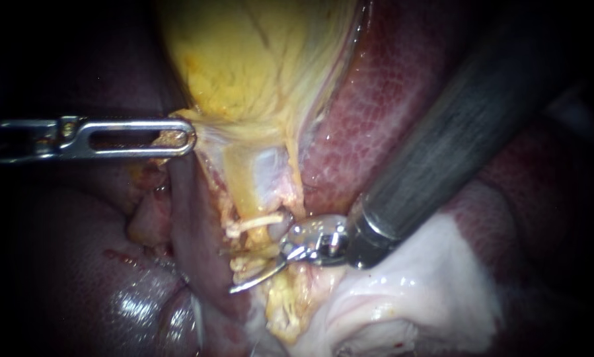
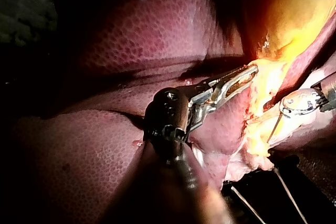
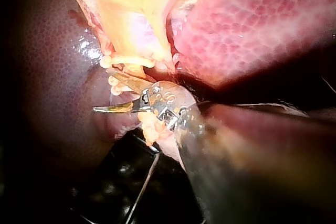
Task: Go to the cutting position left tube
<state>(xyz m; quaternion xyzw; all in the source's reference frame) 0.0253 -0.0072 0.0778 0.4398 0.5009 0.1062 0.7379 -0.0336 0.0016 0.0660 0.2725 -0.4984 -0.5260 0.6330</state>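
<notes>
Nearest the lens is the right instrument (image 1: 252,259). Its thick dark shaft runs from upper right of frame down to just right of centre, w/ the wrist low-centre. The tip is two thin curved blades standing apart w/ a clear gap. The lower blade points down-left; the upper one is short & partly lost against tissue. In the gap lies a stretch of the clipped tube (image 1: 244,198), a yellowish strand running down the centre of frame from under the gallbladder. Three white clips cross it: upper clip (image 1: 257,223) just above the blades, two lower clips close together approx level w/ the gap. Can't tell whether either blade touches the tube. The right wrist view shows the same: blades apart, white clip bits btwn them. A paler band (image 1: 268,173) sits just right of the tube; can't tell if it's a second tube. A pale tissue fold (image 1: 429,284) lies lower right, under the shaft. Further back, the left instrument (image 1: 189,137) comes in from the left edge at mid-height. It has a slotted jaw, and its jaws are clamped on the yellow lower edge of the gallbladder (image 1: 257,59), which fills top centre. The left wrist view shows yellow tissue pinched at the tip. Farthest back is the liver (image 1: 389,99), mottled dark red, right of the gallbladder & dim at lower left.
</notes>
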